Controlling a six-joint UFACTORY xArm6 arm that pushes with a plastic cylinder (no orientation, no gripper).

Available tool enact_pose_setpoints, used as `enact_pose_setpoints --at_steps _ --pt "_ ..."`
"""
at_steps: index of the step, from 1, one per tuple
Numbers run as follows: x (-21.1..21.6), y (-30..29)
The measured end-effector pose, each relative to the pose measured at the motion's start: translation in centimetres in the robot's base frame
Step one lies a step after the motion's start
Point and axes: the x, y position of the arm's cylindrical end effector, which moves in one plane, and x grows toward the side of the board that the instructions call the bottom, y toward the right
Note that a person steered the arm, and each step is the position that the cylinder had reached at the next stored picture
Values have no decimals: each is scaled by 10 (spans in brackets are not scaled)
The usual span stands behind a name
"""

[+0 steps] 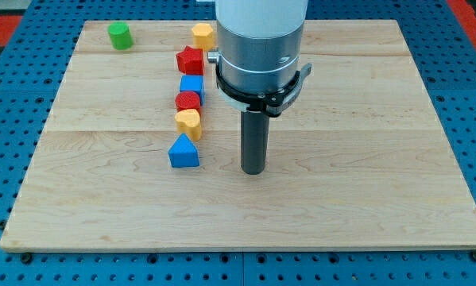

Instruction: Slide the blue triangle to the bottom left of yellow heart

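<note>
The blue triangle (183,151) lies on the wooden board (365,199), left of centre. The yellow heart (188,122) sits just above it, almost touching. My tip (253,171) rests on the board to the right of the blue triangle, about a block's width away and slightly lower. The rod hangs from the large grey arm end at the view's top.
A column of blocks runs up from the heart: a red cylinder (187,101), a blue cube (191,84), a red star (190,59) and a yellow hexagon (203,35). A green cylinder (120,35) stands at the top left corner.
</note>
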Motion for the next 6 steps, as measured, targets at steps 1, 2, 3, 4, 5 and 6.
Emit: enact_pose_setpoints --at_steps 1,2,3,4,5,6 --pt "0 0" --pt "0 12" --pt "0 12" --pt "44 12" --pt "57 -8" --pt "15 -89"
